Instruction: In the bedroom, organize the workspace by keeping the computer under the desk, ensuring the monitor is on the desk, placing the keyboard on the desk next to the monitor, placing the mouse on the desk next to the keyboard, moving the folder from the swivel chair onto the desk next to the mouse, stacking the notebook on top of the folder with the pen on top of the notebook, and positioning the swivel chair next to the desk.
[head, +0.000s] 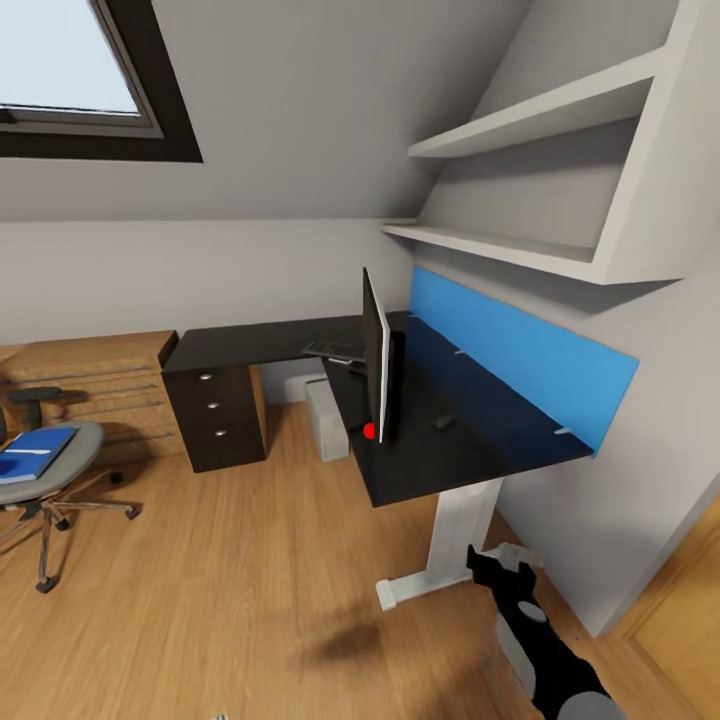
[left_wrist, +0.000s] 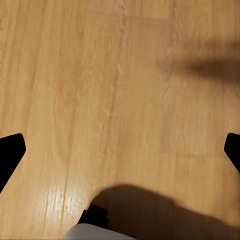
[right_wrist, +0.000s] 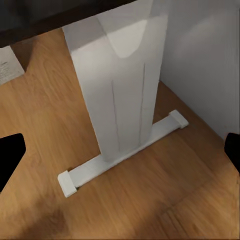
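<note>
Nearest, the right gripper (head: 497, 572) hangs low by the desk's white leg (right_wrist: 117, 95), its fingers spread with nothing between them; the left gripper (left_wrist: 120, 150) is likewise open and empty over bare floor. Beyond, the desk (head: 450, 440) carries the monitor (head: 377, 360), edge-on, with the keyboard (head: 335, 350) behind it and the computer (head: 328, 420) underneath. Farthest left, the folder (head: 35, 452) lies on the swivel chair (head: 60, 470). The robot seems between steps; fetching the folder likely means turning toward the chair.

Wall shelves (head: 540, 190), skylight (head: 75, 75), wooden dresser (head: 95, 385)
</note>
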